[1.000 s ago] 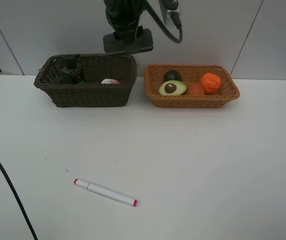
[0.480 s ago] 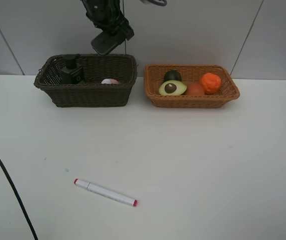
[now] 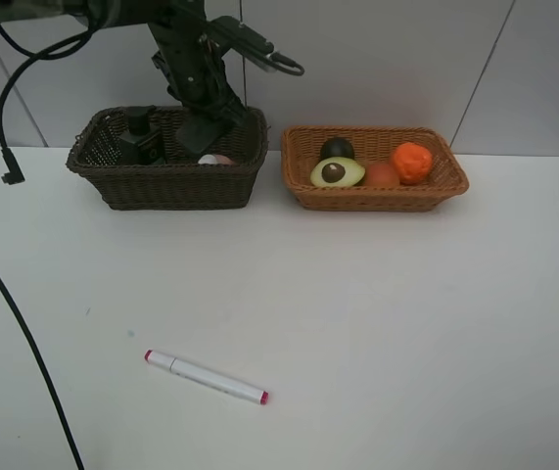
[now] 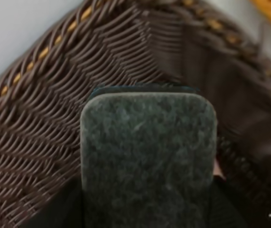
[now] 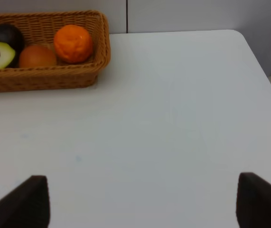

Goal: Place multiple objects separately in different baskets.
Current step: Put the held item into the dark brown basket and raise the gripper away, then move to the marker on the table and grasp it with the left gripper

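Observation:
My left gripper [image 3: 204, 132] reaches down into the dark brown basket [image 3: 166, 184], shut on the blue and dark grey eraser block [image 4: 148, 156], which hangs close to the woven wall [image 4: 40, 118]. A dark green pump bottle [image 3: 140, 140] and a small pink bottle [image 3: 214, 159] lie in that basket. The light tan basket [image 3: 377, 198] holds the halved avocado [image 3: 337, 172], peach [image 3: 382, 175], mangosteen [image 3: 337, 149] and orange [image 3: 411, 162]. The red-tipped white marker [image 3: 206, 377] lies on the table at front left. My right gripper [image 5: 142, 202] is open over bare table, outside the exterior high view.
The white table [image 3: 406, 323] spreads in front of both baskets. A black cable [image 3: 15, 343] trails along the left edge. A grey wall rises just behind the baskets. The tan basket [image 5: 45, 78] sits well ahead of the right gripper.
The left arm has swung left and down from above the gap between the baskets, carrying the eraser block into the dark brown basket. Nothing else has moved.

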Controlling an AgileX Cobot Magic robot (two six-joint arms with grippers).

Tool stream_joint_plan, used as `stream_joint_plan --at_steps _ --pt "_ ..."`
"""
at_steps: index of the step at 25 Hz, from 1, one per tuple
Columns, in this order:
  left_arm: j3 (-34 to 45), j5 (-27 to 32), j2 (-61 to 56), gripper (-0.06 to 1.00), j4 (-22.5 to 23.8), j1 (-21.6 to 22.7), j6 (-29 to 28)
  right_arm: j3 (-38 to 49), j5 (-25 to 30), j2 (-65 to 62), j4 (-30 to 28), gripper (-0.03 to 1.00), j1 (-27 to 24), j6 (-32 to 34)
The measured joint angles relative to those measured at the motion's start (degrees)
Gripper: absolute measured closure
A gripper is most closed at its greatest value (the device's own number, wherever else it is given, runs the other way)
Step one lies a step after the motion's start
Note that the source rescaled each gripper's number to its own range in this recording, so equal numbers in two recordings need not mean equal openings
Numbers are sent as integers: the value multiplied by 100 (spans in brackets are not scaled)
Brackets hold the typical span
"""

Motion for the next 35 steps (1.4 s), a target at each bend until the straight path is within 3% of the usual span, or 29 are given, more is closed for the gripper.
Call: stream_joint_plan --at_steps 19,20,21,23,25,31,35 --pt "0 -147 82 41 -93 204 5 0 0 0 0 3 0 0" --pt "0 -147 82 39 -107 204 11 0 0 0 0 3 0 0" --pt "0 -147 82 31 -121 204 -19 0 0 0 0 3 0 0" --pt "0 -175 82 6 -160 204 -208 0 0 0 0 3 0 0" --pt "0 -180 82 -2 -172 204 -343 0 0 0 0 3 0 0" --pt "0 -190 82 -5 -184 204 -367 0 0 0 0 3 0 0" --pt "0 -150 82 -5 -184 204 -39 0 0 0 0 3 0 0"
